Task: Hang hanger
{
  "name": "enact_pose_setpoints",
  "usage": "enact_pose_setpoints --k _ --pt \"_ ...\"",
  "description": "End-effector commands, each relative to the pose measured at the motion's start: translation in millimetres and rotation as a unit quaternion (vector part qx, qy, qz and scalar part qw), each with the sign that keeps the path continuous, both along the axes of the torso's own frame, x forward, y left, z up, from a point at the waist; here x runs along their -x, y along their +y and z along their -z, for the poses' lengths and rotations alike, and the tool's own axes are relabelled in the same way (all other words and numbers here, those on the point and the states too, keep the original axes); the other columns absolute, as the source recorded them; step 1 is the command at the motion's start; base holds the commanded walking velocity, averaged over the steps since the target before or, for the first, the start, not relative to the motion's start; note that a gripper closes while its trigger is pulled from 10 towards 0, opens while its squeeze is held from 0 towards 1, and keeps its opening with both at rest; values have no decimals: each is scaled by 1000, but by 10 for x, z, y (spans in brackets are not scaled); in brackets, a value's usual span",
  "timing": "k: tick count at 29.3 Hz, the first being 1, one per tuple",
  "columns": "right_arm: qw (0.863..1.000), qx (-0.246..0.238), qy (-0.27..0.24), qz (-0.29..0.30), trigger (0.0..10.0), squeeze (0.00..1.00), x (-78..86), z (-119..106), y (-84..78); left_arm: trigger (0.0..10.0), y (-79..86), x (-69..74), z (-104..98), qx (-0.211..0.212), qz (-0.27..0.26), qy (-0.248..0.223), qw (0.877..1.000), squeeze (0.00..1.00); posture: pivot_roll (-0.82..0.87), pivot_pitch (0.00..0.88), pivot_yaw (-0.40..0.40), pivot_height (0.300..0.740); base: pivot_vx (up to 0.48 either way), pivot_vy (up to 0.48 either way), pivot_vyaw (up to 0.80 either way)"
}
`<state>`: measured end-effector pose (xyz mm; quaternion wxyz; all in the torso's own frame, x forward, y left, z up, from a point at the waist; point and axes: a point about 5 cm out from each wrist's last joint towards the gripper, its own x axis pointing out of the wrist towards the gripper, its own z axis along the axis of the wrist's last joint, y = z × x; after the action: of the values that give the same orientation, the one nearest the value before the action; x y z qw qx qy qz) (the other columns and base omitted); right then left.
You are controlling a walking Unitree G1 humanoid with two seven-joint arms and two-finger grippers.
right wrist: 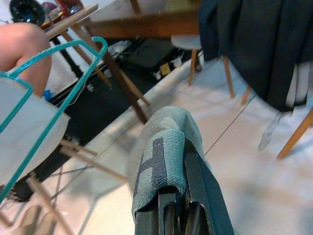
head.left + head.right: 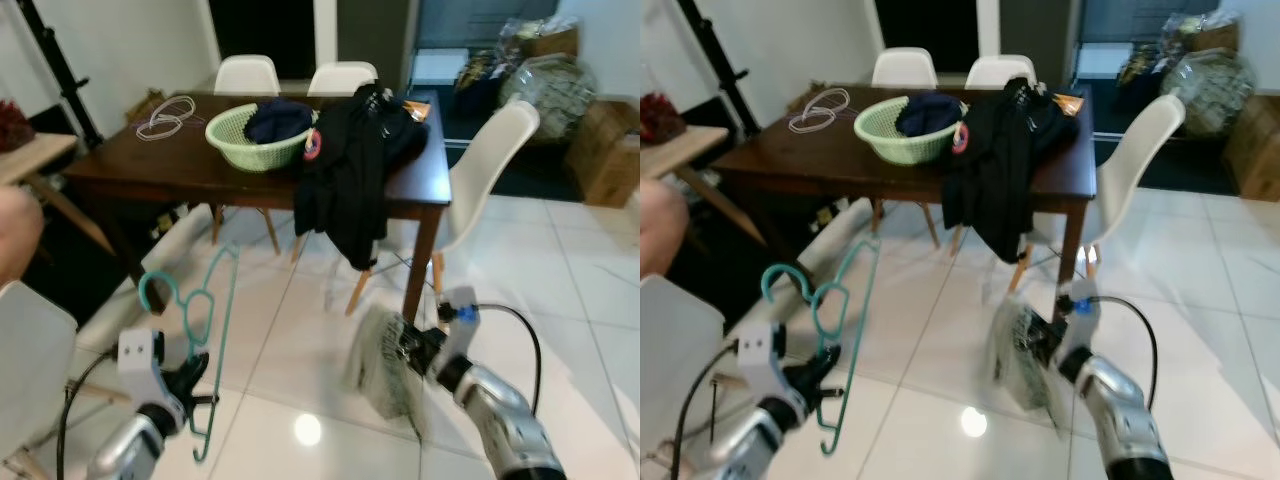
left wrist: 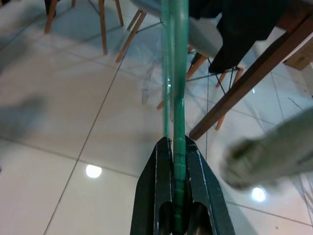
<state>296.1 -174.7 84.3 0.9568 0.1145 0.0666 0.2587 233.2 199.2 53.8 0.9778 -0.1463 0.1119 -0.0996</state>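
A teal wire hanger [image 2: 216, 300] stands upright over the floor tiles at the lower left. My left gripper [image 2: 190, 385] is shut on its sloping shoulder arm, and the left wrist view shows the teal wire [image 3: 179, 98] clamped between the black fingers [image 3: 161, 176]. At the lower right, my right gripper [image 2: 408, 345] is shut on a grey-green cloth [image 2: 380, 372], which is blurred. In the right wrist view the cloth [image 1: 164, 142] drapes over the fingertips and hides them, with the hanger [image 1: 54, 112] off to one side.
A dark wooden table [image 2: 180, 165] ahead carries a green basket [image 2: 255, 140] of clothes, white hangers [image 2: 165, 117] and a black garment [image 2: 350, 170] hanging off its edge. White chairs [image 2: 490, 170] surround it. A person's knee [image 2: 15, 235] is at the left. Boxes [image 2: 610, 150] stand back right.
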Motion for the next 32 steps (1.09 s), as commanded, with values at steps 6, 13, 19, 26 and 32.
enact_pose_setpoints --k 6,13,19,26,32 --pt "996 -15 -83 -12 10000 0 -298 -537 356 10000 -181 135 -19 19 28 19 999 0 31 0 21 740 358 0 0" --pt "989 -37 -142 -30 10000 0 -475 -1005 598 10000 -417 192 -18 19 55 17 998 0 53 0 8 740 343 0 -457" --pt "978 -43 -189 -79 10000 0 -464 -1292 862 10000 -468 204 -17 16 54 19 998 0 63 0 4 740 343 0 -133" --pt "964 -13 -236 -120 10000 0 -424 -1484 1105 10000 -568 251 -32 19 69 28 997 0 69 0 2 740 342 0 0" --pt "957 6 -256 -136 10000 0 -435 -1630 1221 10000 -626 282 -36 15 75 27 997 0 73 0 -3 740 342 0 667"
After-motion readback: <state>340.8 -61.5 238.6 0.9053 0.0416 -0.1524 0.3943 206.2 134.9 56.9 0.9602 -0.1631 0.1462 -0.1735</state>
